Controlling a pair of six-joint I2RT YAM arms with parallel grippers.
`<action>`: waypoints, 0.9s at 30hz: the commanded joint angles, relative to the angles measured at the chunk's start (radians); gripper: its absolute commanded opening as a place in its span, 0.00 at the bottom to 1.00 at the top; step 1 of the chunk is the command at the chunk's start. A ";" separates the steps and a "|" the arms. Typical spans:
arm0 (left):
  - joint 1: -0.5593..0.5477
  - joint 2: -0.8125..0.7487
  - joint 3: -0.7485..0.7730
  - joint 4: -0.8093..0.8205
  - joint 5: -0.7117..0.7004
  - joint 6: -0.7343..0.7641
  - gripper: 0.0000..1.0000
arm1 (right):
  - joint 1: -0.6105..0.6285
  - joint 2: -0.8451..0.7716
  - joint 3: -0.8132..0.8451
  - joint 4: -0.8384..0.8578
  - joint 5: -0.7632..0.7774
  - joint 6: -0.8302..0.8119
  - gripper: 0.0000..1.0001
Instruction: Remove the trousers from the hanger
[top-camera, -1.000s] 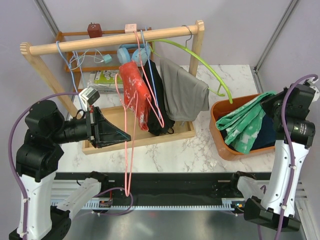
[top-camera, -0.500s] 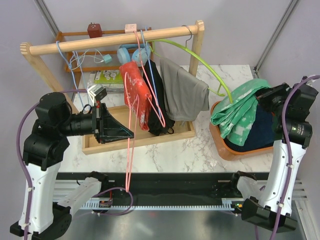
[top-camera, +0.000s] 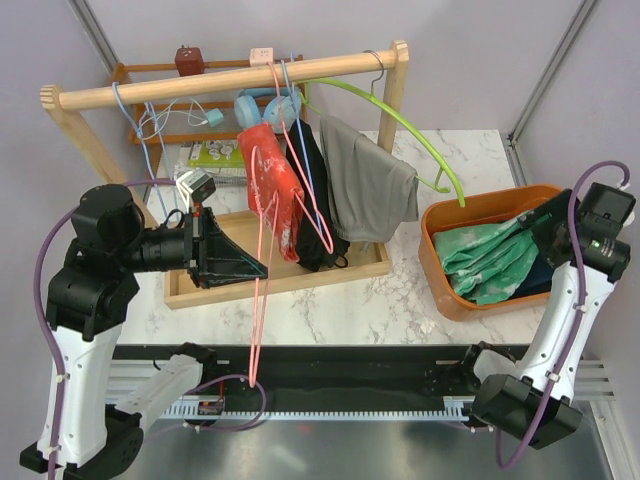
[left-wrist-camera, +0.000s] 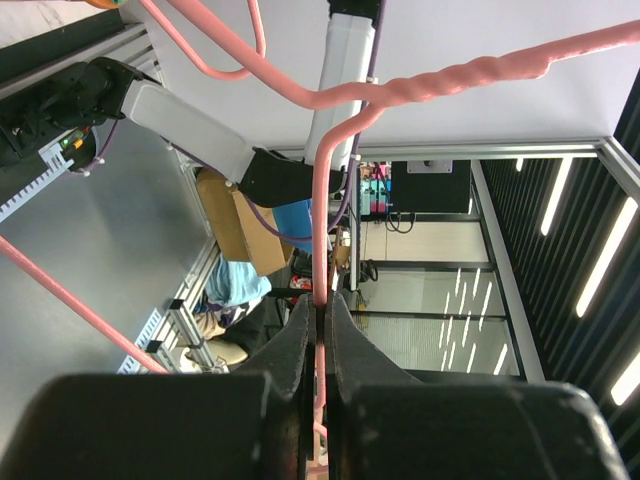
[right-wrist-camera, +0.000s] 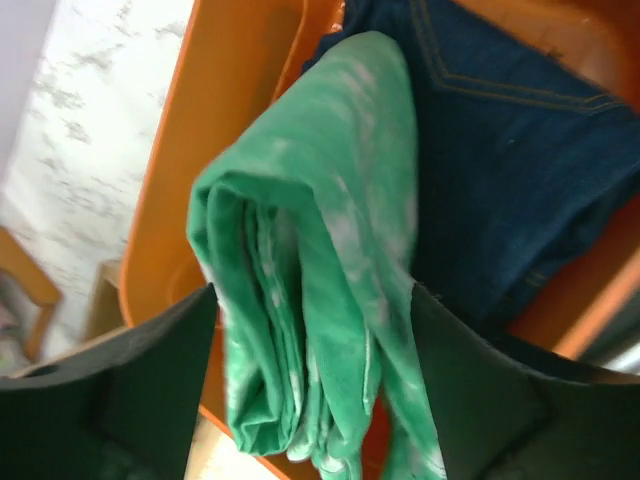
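Note:
The mint-green trousers (top-camera: 488, 258) lie folded in the orange bin (top-camera: 440, 285), on top of the dark navy denim pair (right-wrist-camera: 520, 150). My right gripper (top-camera: 541, 236) hangs over the bin's right side, open. In the right wrist view its fingers stand wide on either side of the green trousers (right-wrist-camera: 320, 250) without pinching them. My left gripper (top-camera: 247, 268) is shut on the thin pink hanger (top-camera: 262, 250), which hangs bare, off the wooden rail (top-camera: 200, 85). The left wrist view shows the pink hanger wire (left-wrist-camera: 322, 200) clamped between the closed jaws of my left gripper (left-wrist-camera: 320, 305).
On the rail hang a red garment (top-camera: 268, 175), a black one (top-camera: 315, 215), and a grey one (top-camera: 365, 185) on a lime-green hanger (top-camera: 420, 145). A wooden tray (top-camera: 300, 275) sits under them. A small shelf (top-camera: 190, 125) with cables stands behind.
My right gripper opened and the green trousers dropped from above the bin down into it; the right arm moved down. The left arm stayed in place, still gripping the pink hanger.

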 joint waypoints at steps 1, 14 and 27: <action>0.000 0.001 0.003 0.028 0.055 0.021 0.02 | 0.002 0.041 0.201 -0.113 0.097 -0.109 0.90; 0.000 0.006 0.003 0.040 0.020 0.038 0.02 | 0.182 0.331 0.957 -0.408 0.042 -0.097 0.96; 0.002 -0.060 -0.041 0.100 -0.084 0.009 0.02 | 0.428 0.284 1.058 0.084 -0.496 0.289 0.88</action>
